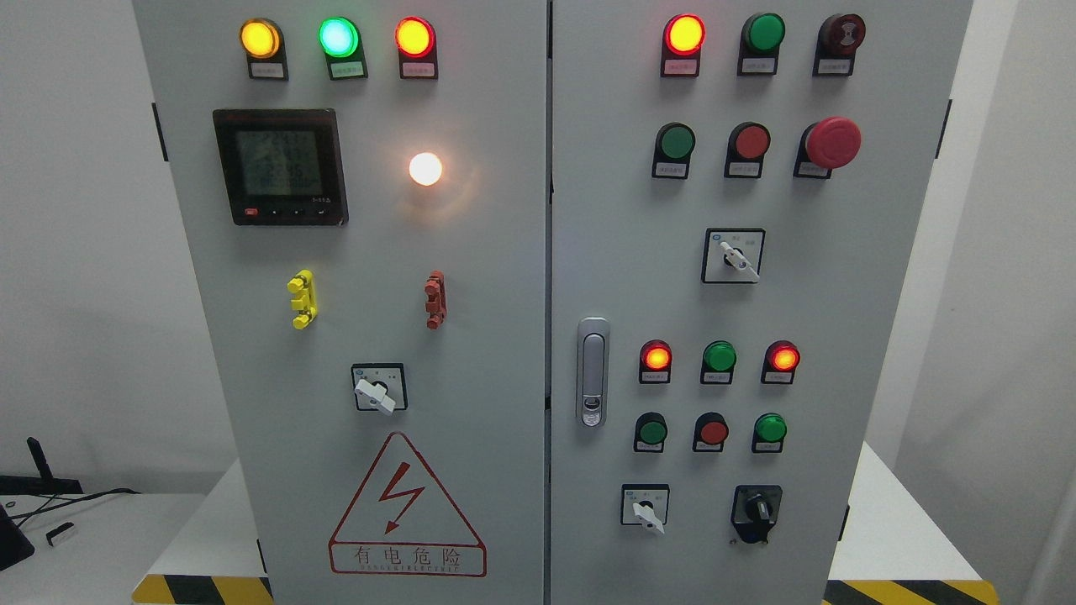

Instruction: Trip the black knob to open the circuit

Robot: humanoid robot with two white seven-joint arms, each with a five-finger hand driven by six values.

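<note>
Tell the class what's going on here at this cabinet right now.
Nothing is being handled yet. The view faces a grey cabinet with two doors, and neither robot hand is in sight. The black knob sits at the lower right of the right door, untouched. Several lamps are lit: yellow, green and red on the left door, plus a white lamp beside the meter. The trip has not begun.

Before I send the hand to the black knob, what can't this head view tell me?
- Black knob: position markings too dark to read.
- Labels under the indicator lamps: print too small.
- Meter display: digits blurred.
- Both hands: outside the frame.
- Cabinet base: cut off by the bottom edge.
</note>
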